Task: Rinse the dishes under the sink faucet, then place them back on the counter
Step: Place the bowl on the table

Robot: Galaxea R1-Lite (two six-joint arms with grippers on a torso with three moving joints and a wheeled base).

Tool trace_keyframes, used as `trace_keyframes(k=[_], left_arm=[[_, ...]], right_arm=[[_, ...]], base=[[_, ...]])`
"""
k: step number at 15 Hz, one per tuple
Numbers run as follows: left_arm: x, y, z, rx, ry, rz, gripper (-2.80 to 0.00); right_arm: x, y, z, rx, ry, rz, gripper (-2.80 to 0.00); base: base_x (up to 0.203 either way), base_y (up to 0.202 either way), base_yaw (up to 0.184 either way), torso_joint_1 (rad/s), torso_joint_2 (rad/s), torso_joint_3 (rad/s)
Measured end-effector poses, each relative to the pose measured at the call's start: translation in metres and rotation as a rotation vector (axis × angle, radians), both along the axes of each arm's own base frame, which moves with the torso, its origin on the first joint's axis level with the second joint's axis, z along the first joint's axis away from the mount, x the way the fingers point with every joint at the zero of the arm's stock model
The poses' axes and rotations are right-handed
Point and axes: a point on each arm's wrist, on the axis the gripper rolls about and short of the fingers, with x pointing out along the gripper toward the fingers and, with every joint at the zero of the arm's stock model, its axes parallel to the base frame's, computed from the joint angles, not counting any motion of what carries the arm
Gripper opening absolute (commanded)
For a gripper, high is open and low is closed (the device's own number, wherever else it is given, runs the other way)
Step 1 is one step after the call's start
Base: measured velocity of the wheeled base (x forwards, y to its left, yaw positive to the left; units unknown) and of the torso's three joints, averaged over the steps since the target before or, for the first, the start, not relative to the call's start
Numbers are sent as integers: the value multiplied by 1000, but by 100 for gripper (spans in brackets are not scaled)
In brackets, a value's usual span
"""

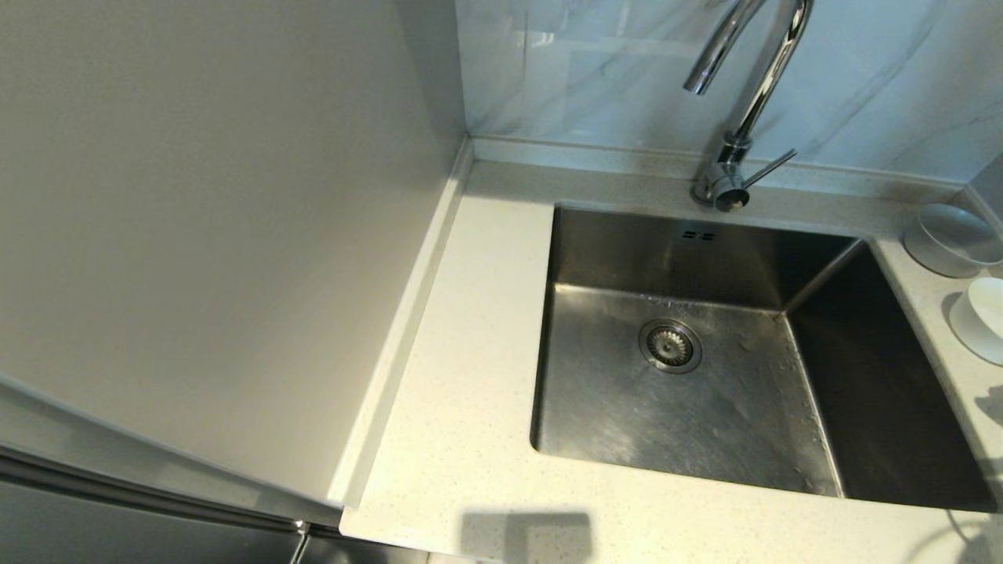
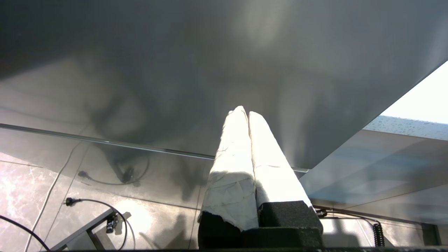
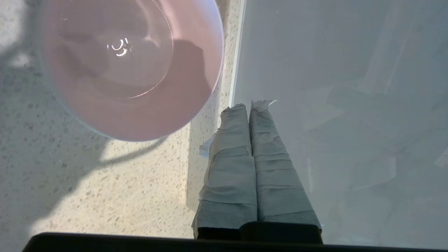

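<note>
The steel sink [image 1: 752,251] lies empty beneath the chrome sink faucet [image 1: 744,102]; no water runs. On the speckled counter [image 1: 470,376] right of the basin stand a pale grey bowl [image 1: 952,239] and, nearer, a white bowl [image 1: 983,319] cut by the frame edge. The pale pink bowl [image 3: 129,66] shows only in the right wrist view, resting on the counter [image 3: 87,182]. My right gripper [image 3: 249,104] is shut and empty, beside that bowl at the counter's rim. My left gripper [image 2: 244,112] is shut and empty, low beside a grey cabinet panel. Neither gripper appears in the head view.
A beige wall panel [image 1: 211,235] bounds the counter's left side. The marble backsplash [image 1: 595,70] runs behind the faucet. Cables [image 2: 87,203] lie on the tiled floor under my left gripper. A grey panel [image 3: 343,122] stands past the counter's rim.
</note>
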Motion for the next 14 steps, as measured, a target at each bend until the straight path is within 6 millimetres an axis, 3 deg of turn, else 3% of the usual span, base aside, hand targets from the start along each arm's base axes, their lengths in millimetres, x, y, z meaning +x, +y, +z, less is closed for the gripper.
trace_keyframes(k=[5,9,12,14], left_arm=[[0,0,0,0,0,0,-280],[0,0,0,0,0,0,-280],[0,0,0,-1,0,0,-280],[0,0,0,0,0,0,-280]], right_arm=[[-3,5,4,13,-46,60,-280],[3,11,14,54,-157,255,-280],[18,31,28,59,-310,443,-280],[31,55,39,93,-440,553,-280]], base=[[0,0,0,0,0,0],[0,0,0,0,0,0],[0,0,0,0,0,0],[0,0,0,0,0,0]])
